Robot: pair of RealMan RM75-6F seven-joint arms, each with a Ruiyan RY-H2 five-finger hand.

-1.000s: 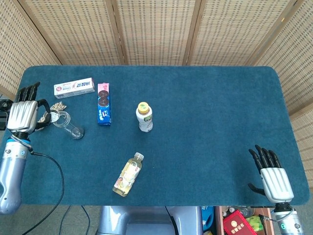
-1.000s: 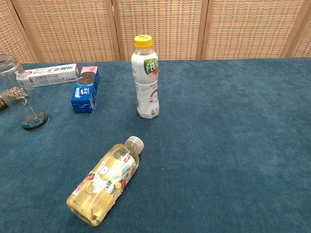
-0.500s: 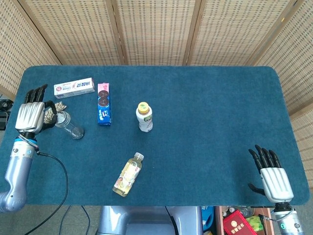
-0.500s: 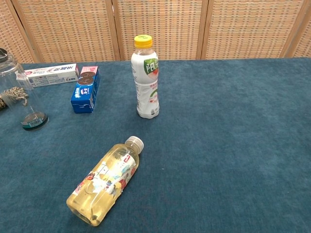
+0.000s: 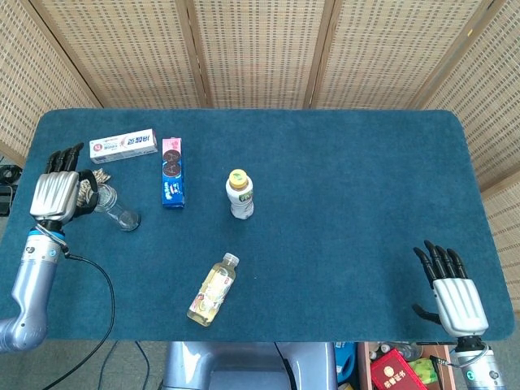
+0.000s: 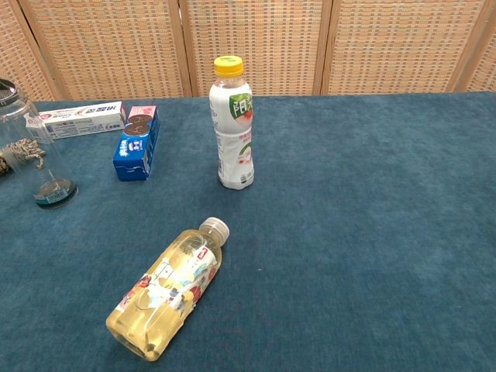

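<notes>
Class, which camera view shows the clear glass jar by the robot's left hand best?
The chest view: the glass jar stands side-on, its wall, base and twine band clear. The head view shows the glass jar small from above, with the left hand at its mouth.

From the upright bottle (image 5: 240,193): biscuit pack (image 5: 172,171), toothpaste box (image 5: 123,145) and jar (image 5: 114,208) lie left; lying bottle (image 5: 213,289) sits before it.

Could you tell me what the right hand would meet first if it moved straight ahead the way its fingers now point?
Probably nothing: the right hand points up across bare blue table, and that line looks free as far as the head view shows.
</notes>
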